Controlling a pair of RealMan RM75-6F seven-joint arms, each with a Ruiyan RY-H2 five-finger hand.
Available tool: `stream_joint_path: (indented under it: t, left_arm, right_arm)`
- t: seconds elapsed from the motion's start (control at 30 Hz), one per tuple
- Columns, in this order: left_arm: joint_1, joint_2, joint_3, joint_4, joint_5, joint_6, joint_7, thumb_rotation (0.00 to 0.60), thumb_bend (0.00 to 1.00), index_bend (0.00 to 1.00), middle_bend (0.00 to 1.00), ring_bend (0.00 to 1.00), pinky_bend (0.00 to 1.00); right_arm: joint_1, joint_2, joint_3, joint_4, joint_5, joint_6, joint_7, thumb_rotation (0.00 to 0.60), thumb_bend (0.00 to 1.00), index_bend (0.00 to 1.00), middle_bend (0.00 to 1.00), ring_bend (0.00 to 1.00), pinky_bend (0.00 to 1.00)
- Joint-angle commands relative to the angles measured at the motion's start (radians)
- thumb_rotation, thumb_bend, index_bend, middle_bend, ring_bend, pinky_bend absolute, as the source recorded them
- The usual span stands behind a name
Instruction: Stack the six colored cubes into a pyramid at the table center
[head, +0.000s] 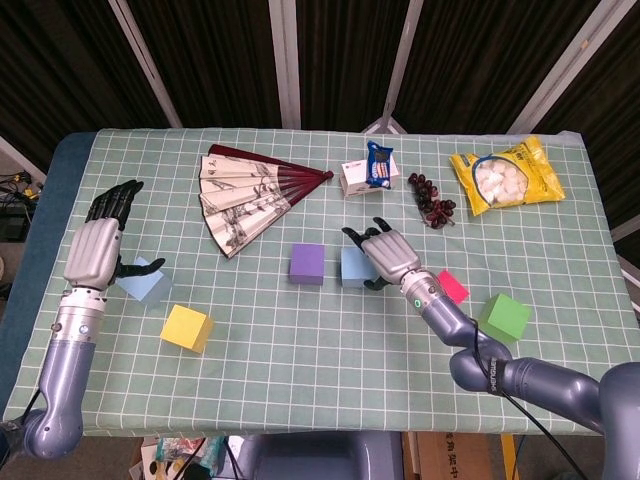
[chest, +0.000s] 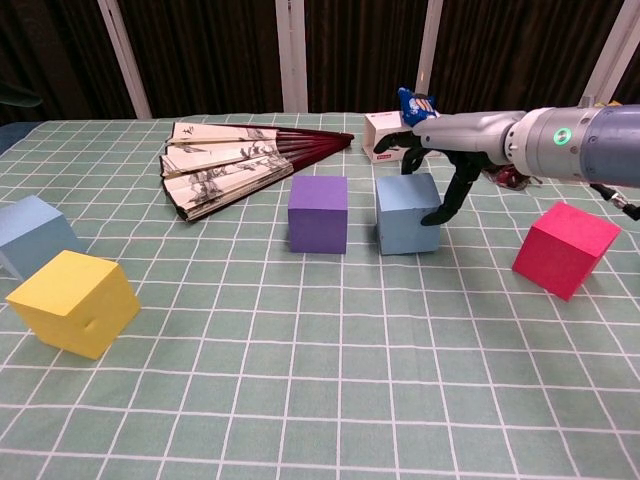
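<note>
So the right hand (chest: 440, 165) was draped over the blue cube (chest: 405, 213), fingers over the top and the thumb down its right side, grasping it while it sat on the green checkered surface (head: 330, 330) near the middle. That cube looked plain, pale blue, matte, flat on its base and square to the grid. Just beside it on the left, with a narrow gap between, stood the purple cube (chest: 318, 213), same sort of block.

The red cube (chest: 565, 248) sat off to the right, turned a bit on its corner, and the green cube (head: 503, 317) was further right, only showing in the head view. Over on the left, the yellow cube (chest: 73, 302) sat tilted, with a second light blue cube (chest: 33, 234) just behind it. The left hand (head: 98, 245) hovered right over that one, fingers apart and holding nothing.

Clutter at the back: an open folding fan (chest: 235, 160), a small white box (chest: 388, 137) with a blue packet (head: 380, 165) on it, some dark grapes (head: 431, 200) and a yellow snack bag (head: 505, 175). The box was close behind the blue cube.
</note>
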Motion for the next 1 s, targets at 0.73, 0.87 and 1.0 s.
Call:
stream_joint_path:
  t: [0.73,0.87,1.0]
  left_arm:
    - [0.004,0.007,-0.008,0.004,-0.006,-0.014,-0.017,0.6,0.12,0.0,0.03,0.03,0.0]
    - [0.004,0.007,-0.009,0.007,-0.009,-0.017,-0.019,0.6,0.12,0.0,0.03,0.03,0.0]
    - [0.003,0.006,-0.009,0.011,-0.011,-0.021,-0.02,0.6,0.12,0.0,0.03,0.03,0.0]
  right_arm:
    - [0.057,-0.049,-0.015,0.037,0.067,0.014,-0.033,0.6,0.27,0.0,0.4,0.21,0.04]
    - [0.066,-0.057,-0.016,0.046,0.074,0.014,-0.036,0.6,0.27,0.0,0.4,0.21,0.04]
    - [0.073,-0.06,-0.02,0.048,0.086,0.014,-0.044,0.6,0.27,0.0,0.4,0.21,0.04]
